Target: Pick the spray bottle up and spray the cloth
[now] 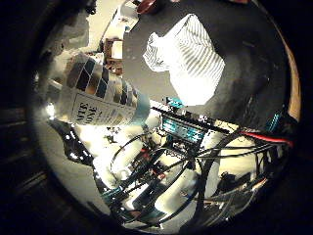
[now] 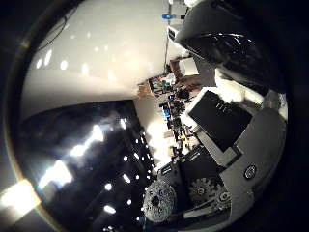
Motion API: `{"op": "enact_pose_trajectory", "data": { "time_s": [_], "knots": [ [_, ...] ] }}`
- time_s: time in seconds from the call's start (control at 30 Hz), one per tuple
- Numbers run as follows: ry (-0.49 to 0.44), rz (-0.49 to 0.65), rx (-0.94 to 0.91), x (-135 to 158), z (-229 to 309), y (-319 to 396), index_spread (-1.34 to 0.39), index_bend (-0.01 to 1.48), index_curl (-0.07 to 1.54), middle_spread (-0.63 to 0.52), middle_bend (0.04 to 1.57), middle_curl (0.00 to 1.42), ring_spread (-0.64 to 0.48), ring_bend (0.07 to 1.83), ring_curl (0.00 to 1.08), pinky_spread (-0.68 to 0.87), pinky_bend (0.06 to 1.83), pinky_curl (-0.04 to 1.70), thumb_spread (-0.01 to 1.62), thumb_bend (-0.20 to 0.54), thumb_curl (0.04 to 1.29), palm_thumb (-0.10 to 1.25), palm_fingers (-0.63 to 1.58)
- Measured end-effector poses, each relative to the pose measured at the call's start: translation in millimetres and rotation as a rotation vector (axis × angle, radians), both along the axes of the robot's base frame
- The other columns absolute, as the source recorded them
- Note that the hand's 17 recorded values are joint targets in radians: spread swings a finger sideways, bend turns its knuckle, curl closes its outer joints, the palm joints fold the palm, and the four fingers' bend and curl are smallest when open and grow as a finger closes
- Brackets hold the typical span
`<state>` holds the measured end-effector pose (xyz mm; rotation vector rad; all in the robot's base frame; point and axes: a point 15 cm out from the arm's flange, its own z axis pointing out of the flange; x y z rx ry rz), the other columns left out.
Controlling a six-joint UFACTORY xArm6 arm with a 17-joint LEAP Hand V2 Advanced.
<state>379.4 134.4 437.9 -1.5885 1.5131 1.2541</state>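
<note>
The spray bottle (image 1: 100, 93), pale with a checkered dark and gold label and a bluish band at one end, lies tilted close to my palm. White and black fingers (image 1: 142, 161) of my right hand (image 1: 166, 166) curl in against its side and hold it. Its nozzle is hidden. Beyond the bottle a white cloth (image 1: 188, 58) with thin grey stripes lies crumpled on the dark table (image 1: 244, 44), apart from the bottle and the hand. The thumb side view shows black and white hand parts with gears (image 2: 203, 188).
A glossy dark surface (image 2: 82, 164) with bright light reflections fills much of the thumb side view, with a pale wall above it. Cluttered shelves and equipment (image 2: 169, 92) stand far off in the room. A red object (image 1: 146, 6) sits at the table's far edge.
</note>
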Motion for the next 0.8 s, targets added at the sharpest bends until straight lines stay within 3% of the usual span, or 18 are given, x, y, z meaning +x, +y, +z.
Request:
{"op": "enact_pose_trajectory", "data": {
  "time_s": [0.57, 0.8],
  "knots": [
    [0.099, -0.082, 0.029, 7.5, -83.9, -18.1, -0.67, 0.19, 0.89, -0.29, 1.06, 0.79, -0.29, 1.24, 0.58, -0.53, 1.10, 0.54, 0.31, -0.023, 0.94, 1.05, 1.14],
    [0.085, -0.097, 0.026, 13.6, -80.5, -26.0, -0.67, 0.19, 0.89, -0.29, 1.06, 0.78, -0.28, 1.25, 0.58, -0.53, 1.10, 0.54, 0.31, -0.024, 0.94, 1.05, 1.15]
  ]
}}
